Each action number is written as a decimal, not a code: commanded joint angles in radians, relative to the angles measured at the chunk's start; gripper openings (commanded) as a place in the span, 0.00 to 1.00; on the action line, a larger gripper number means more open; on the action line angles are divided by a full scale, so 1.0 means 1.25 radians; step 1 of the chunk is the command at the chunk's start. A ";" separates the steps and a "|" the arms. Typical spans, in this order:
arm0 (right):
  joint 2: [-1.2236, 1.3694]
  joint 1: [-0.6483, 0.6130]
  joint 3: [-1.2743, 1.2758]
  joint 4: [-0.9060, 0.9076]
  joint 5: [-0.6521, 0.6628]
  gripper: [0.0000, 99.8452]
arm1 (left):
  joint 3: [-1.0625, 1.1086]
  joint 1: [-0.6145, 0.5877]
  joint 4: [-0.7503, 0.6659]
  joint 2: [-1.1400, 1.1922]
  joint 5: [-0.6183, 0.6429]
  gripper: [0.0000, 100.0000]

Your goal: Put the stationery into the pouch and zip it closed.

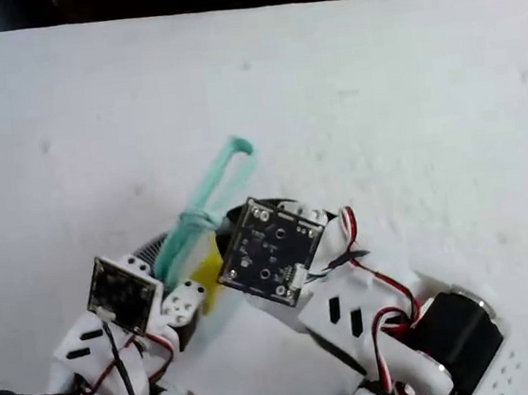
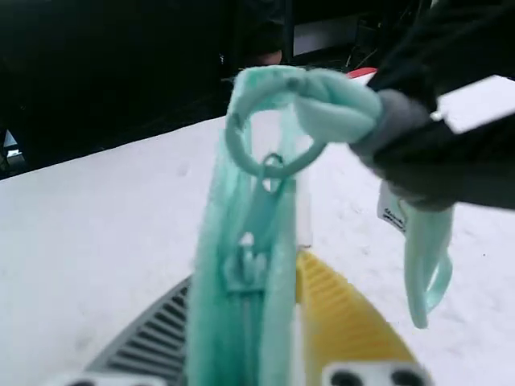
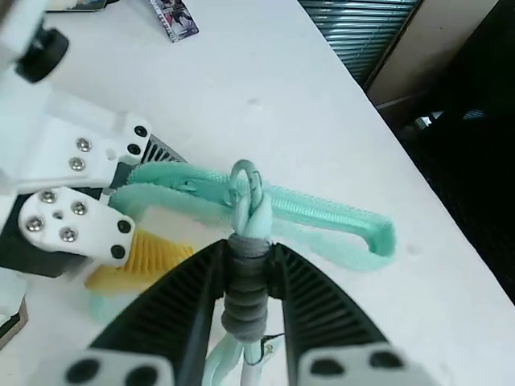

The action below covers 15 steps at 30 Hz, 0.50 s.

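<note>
Mint-green pouch stands on edge on the white surface, zip uppermost, right between my two arms. My left jaws, one grey and one yellow, are pressed against its sides at the near end, clamping it upright. My right jaws are pinching the grey-wrapped cord that hangs off the ring on the slider, and the cord sits dead centre in the grip.

The slider is still near the left jaws. The stretch by the left jaws looks closed, and the stretch toward the far end looks gaping. No stationery visible from here, so I can't tell whether it's all inside.

Step in hand, as I read it, is zipping. To do it well, I'd draw the cord low and straight along the zip line toward the far end. Pull upward and the pouch will likely lift and fold. The left jaws must grip hard as the anchor so the fabric is taut. Go slowly, and if the slider snags, ease off rather than yank, since the cord could slip free.
</note>
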 commanded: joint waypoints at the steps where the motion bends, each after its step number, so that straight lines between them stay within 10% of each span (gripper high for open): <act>1: -0.009 0.018 -0.002 0.012 0.009 0.02 | -0.038 -0.009 0.004 0.004 0.006 0.03; 15: -0.009 0.015 -0.001 0.029 0.004 0.02 | -0.011 -0.003 0.000 0.004 0.006 0.02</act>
